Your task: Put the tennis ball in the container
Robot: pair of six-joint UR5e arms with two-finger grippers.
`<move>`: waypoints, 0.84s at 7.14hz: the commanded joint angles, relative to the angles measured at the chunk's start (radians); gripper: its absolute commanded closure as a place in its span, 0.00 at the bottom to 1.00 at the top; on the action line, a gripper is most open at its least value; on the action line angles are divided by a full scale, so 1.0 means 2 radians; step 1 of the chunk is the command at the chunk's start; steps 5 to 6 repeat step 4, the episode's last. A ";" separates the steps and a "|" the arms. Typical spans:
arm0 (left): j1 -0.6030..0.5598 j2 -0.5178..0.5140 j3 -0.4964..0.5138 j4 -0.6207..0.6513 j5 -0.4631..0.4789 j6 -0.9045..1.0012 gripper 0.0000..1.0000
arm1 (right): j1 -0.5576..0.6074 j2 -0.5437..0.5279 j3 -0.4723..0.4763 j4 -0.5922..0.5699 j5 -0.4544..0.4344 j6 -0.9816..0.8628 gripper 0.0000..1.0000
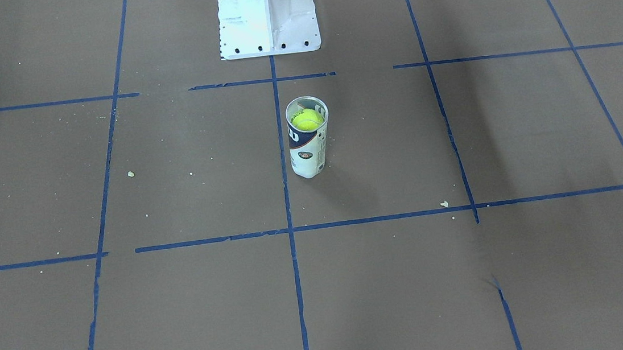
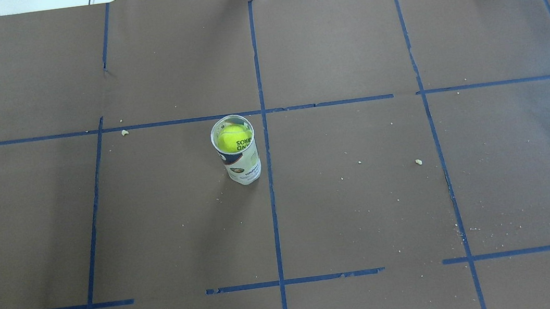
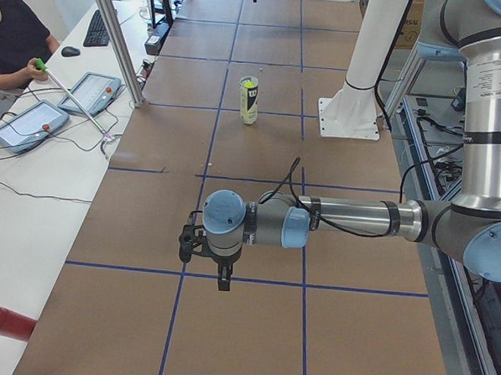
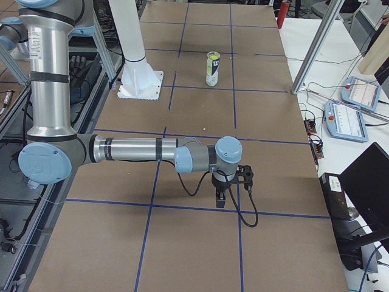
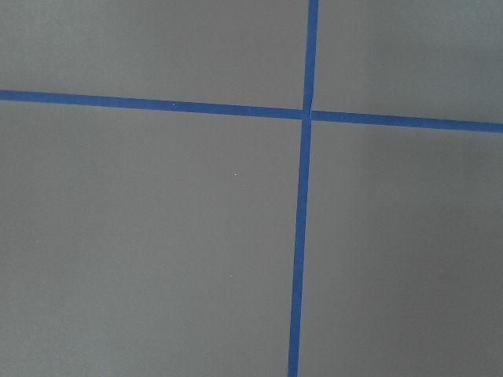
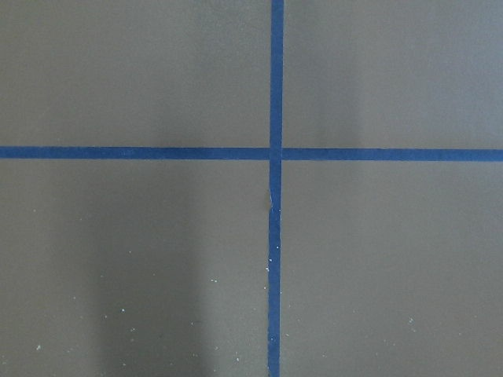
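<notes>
Sitting in the upright tube (image 1: 307, 153), near its open top: the ball (image 1: 307, 119). Left gripper (image 3: 223, 281) and right gripper (image 4: 220, 200) show only small in side views, well apart from it; can't tell whether clenched or released.

Partial lettering on two items only.
The tennis ball (image 2: 232, 140) bears dark letters, upside down in the overhead view, roughly "RROS" over "ND". The container (image 1: 305, 141) shows a white "W" on navy; its emblem and fine print are unreadable.
</notes>
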 commanded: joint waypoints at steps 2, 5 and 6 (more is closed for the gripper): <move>0.000 -0.007 0.001 0.000 0.000 0.000 0.00 | 0.000 0.000 0.000 0.000 0.000 0.000 0.00; 0.000 -0.009 0.000 0.000 0.000 0.000 0.00 | 0.000 0.000 0.000 0.000 0.000 0.000 0.00; 0.000 -0.009 0.000 0.000 0.000 0.000 0.00 | 0.000 0.000 0.000 0.000 0.000 0.000 0.00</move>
